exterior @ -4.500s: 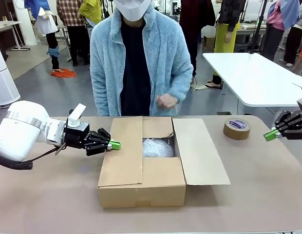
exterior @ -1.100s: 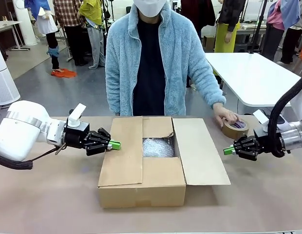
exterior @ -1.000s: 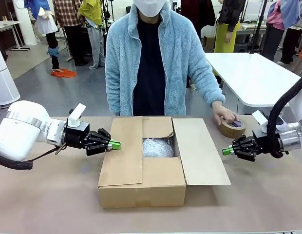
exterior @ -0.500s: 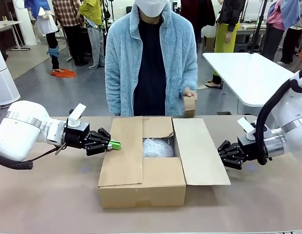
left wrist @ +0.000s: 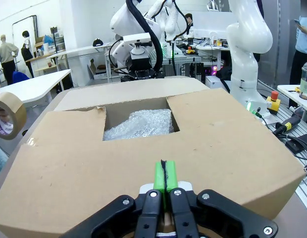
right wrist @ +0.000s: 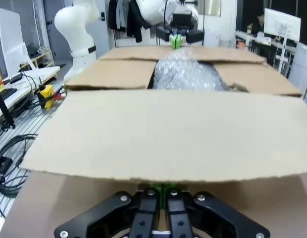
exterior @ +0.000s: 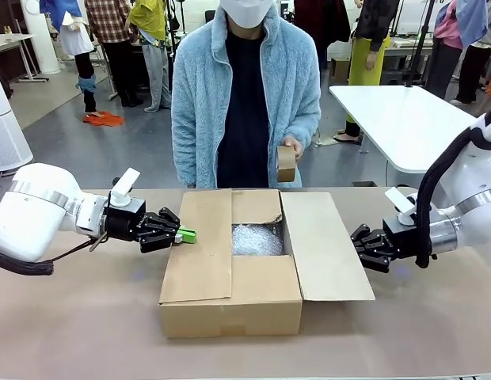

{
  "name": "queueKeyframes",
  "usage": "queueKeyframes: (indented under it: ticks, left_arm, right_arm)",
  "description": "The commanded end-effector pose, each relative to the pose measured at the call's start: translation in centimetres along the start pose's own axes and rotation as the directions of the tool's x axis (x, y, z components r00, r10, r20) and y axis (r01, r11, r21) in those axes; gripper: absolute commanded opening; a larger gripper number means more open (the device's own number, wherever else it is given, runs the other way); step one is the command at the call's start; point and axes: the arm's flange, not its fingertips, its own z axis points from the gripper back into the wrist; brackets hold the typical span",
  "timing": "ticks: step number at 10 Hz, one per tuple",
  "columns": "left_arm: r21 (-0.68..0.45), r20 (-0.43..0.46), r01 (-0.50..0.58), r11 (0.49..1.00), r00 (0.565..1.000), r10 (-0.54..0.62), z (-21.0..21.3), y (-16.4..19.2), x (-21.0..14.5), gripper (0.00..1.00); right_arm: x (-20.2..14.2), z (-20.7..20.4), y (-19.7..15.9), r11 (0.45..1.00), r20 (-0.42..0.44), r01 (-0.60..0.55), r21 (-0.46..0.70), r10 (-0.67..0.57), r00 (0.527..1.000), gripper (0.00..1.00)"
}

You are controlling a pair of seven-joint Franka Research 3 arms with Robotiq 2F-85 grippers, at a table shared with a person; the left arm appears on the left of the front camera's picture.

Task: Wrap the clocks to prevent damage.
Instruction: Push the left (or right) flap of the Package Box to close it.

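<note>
Open cardboard box (exterior: 230, 294) sits mid-table with a bubble-wrap bundle (exterior: 256, 238) inside. Left gripper (exterior: 187, 235) has fingers together, empty, at the box's left flap; right gripper (exterior: 357, 245) likewise together, tips at the right flap's edge. Person's hand (exterior: 291, 147) holds a tape roll (exterior: 286, 165) above the far side.

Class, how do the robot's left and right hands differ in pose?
The left hand shows green pads at a flap's edge; the right hand tucks them under one. The left hand faces a flap folded over the brown cardboard box; the right hand, one spread outward. Both shut, empty.
</note>
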Motion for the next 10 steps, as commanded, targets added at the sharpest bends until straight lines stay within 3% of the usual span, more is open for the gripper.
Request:
queueKeyframes:
  ticks: [1,5,7,10]
  left_arm:
    - [0.007,-0.005,-0.002,1.000,1.000,0.002,-0.2,0.0,-0.2,0.00]
    - [0.007,-0.005,-0.002,1.000,1.000,0.002,-0.2,0.0,-0.2,0.00]
    - [0.007,-0.005,-0.002,1.000,1.000,0.002,-0.2,0.0,-0.2,0.00]
    - [0.007,-0.005,-0.002,1.000,1.000,0.002,-0.2,0.0,-0.2,0.00]
  right_arm:
    - [0.8,-0.3,1.3,0.999,0.132,-0.005,-0.043,0.010,0.991,0.01]
    - [2.8,-2.2,2.0,0.993,0.244,0.053,-0.108,-0.025,0.969,0.01]
    - [4.6,-3.9,1.9,0.991,0.289,0.028,-0.134,0.012,0.957,0.01]
    - [6.0,-8.3,1.9,0.997,0.275,-0.008,-0.083,0.030,0.961,0.01]
